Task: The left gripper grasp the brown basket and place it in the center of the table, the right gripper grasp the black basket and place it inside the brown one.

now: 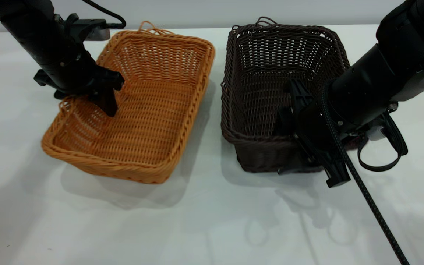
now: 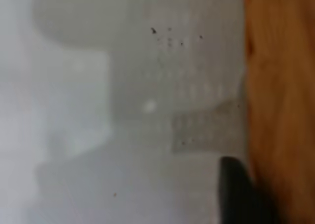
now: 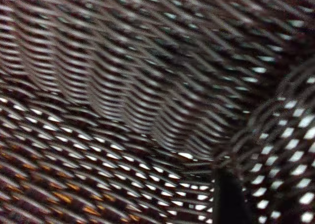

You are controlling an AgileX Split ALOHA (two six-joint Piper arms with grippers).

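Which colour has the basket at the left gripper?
Orange-tan basket, clearest in the exterior view.

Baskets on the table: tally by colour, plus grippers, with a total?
Brown basket: 1, left gripper straddling its left wall.
Black basket: 1, right gripper at its near right corner.
Grippers: 2.
Total: 4, with 2 baskets side by side on the table.

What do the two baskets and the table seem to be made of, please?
Brown basket: woven wicker or rattan-like strands, possibly plastic imitation; regular weave, braided rim, slight sheen.
Black basket: the same open weave in very dark strands; light shows through the gaps in the right wrist view.
Table: smooth white hard surface, likely laminate; it faintly mirrors the baskets and arms.
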